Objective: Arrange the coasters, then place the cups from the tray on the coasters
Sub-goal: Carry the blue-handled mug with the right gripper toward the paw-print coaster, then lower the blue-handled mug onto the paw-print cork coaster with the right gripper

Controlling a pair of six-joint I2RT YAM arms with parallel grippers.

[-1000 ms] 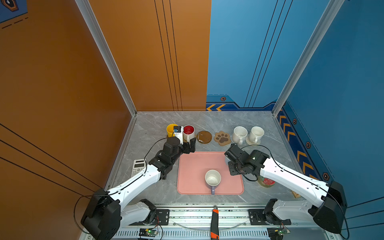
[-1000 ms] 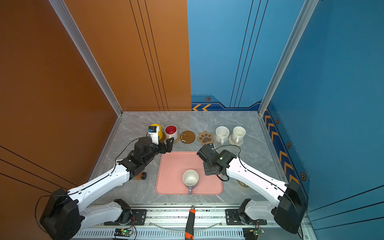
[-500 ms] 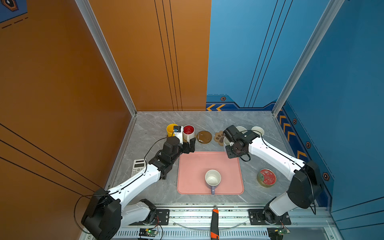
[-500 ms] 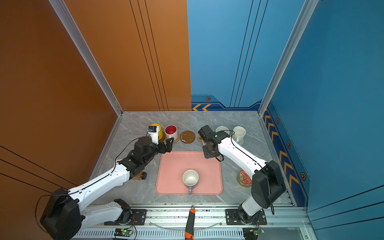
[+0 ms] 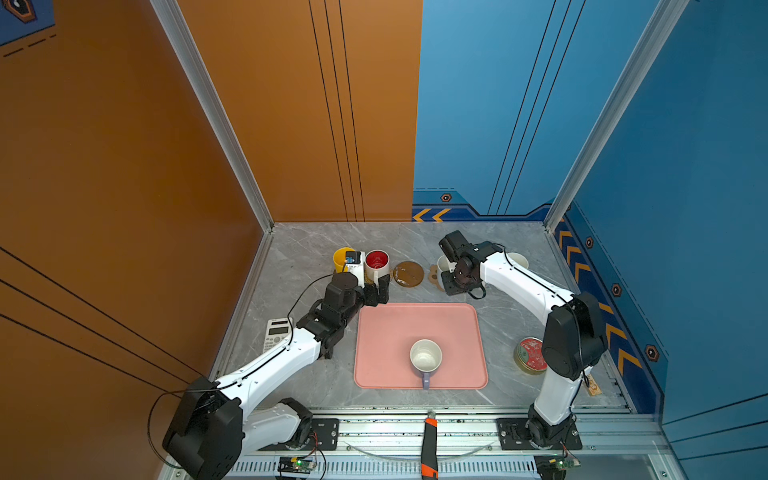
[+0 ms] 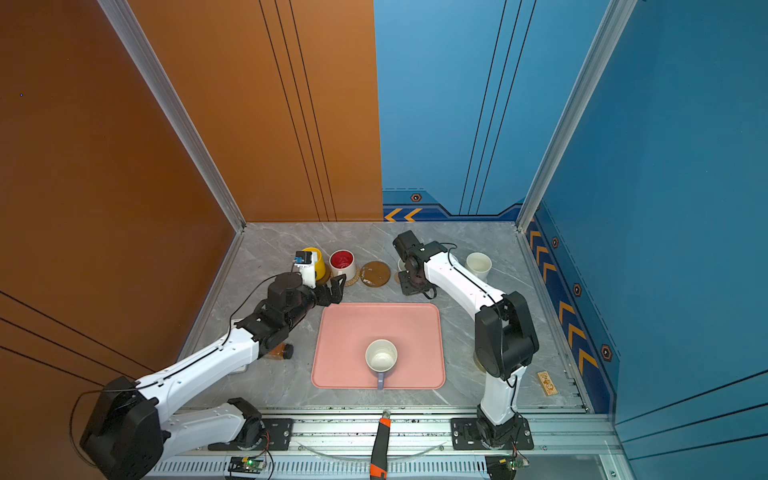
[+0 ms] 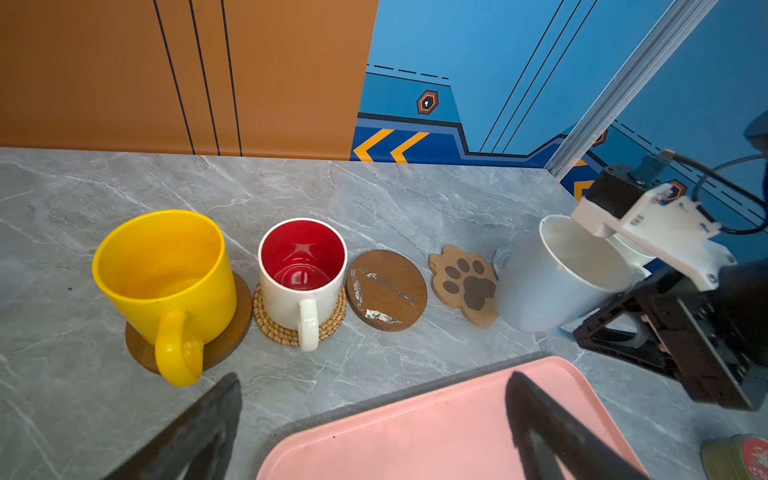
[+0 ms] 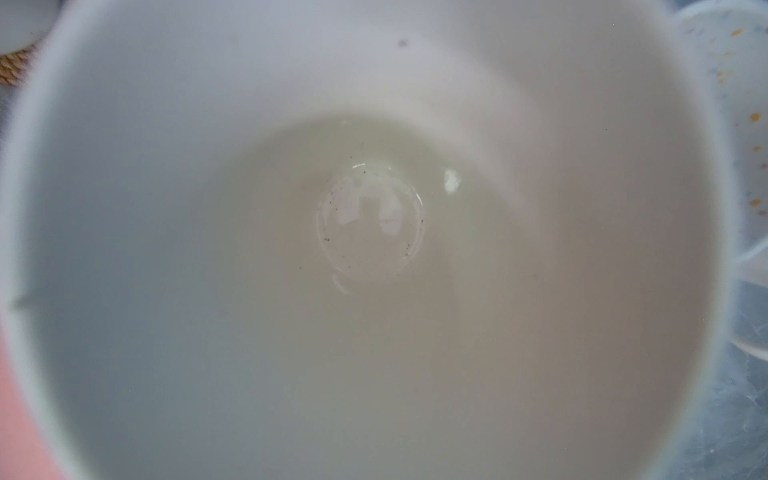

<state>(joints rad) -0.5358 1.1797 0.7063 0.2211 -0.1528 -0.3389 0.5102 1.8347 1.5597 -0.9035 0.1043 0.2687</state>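
Pale-blue mug (image 7: 536,282), glossy white inside

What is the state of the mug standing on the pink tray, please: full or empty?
Empty. In both top views the mug stands upright on the tray, its pale inside bare to the bottom.

Inside of pale cup (image 8: 370,224) filling view, speckled cup (image 8: 744,104) just beside

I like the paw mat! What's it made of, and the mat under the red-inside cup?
Paw mat: probably cork or pressed board; matte, grainy tan face, darker pads.
Woven mat: looks like rattan or straw; coiled tan braids show round its edge.
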